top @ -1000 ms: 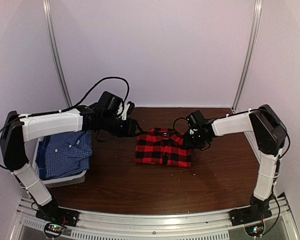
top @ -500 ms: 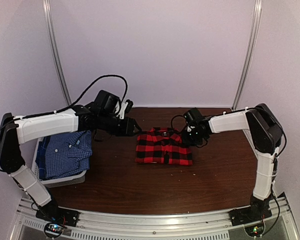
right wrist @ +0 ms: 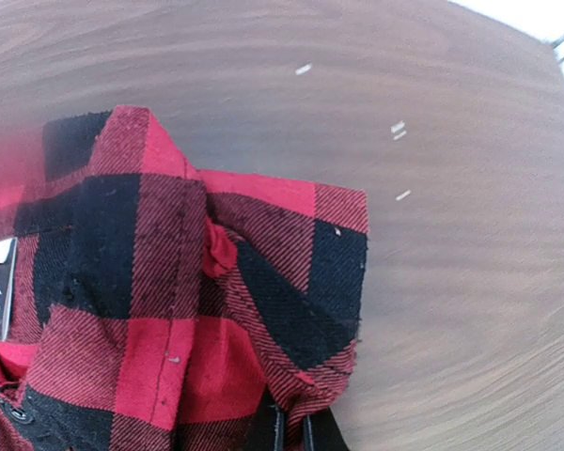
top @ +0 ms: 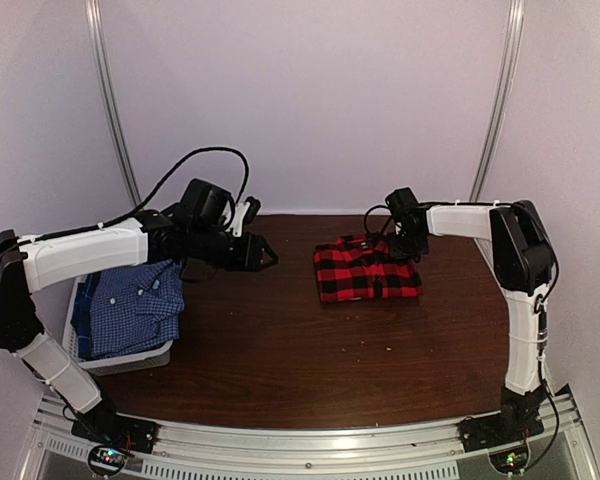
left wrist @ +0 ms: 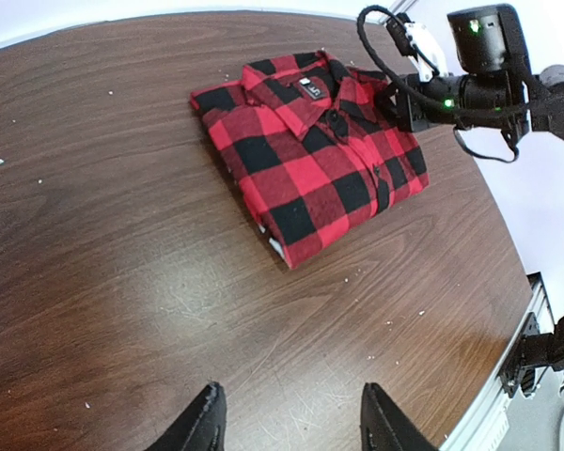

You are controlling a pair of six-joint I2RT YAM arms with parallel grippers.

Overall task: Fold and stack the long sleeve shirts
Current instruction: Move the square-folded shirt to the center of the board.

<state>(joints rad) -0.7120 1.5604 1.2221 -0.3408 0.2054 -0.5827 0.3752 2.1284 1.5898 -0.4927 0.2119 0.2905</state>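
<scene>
The red-and-black plaid shirt [top: 367, 272] lies folded on the brown table [top: 280, 350], right of centre, its black neck label [left wrist: 310, 87] facing up. My right gripper [top: 408, 245] sits at its far right edge. In the right wrist view the right gripper [right wrist: 291, 437] is shut on a pinch of the red plaid cloth [right wrist: 263, 291]. My left gripper [top: 265, 255] hovers open over bare wood to the left of that shirt, and in its own view the left gripper [left wrist: 291, 418] holds nothing. The blue-and-white check shirt [top: 130, 305] lies folded in the basket.
The pale grey basket [top: 130, 360] stands at the table's left edge, under my left arm. White walls with metal rails [top: 115, 120] close in the back and sides. Small white crumbs [left wrist: 390, 324] dot the wood.
My right gripper has shut on the plaid shirt's edge and pulled the shirt to the right and slightly back. The left gripper has stayed open and lifted a little.
</scene>
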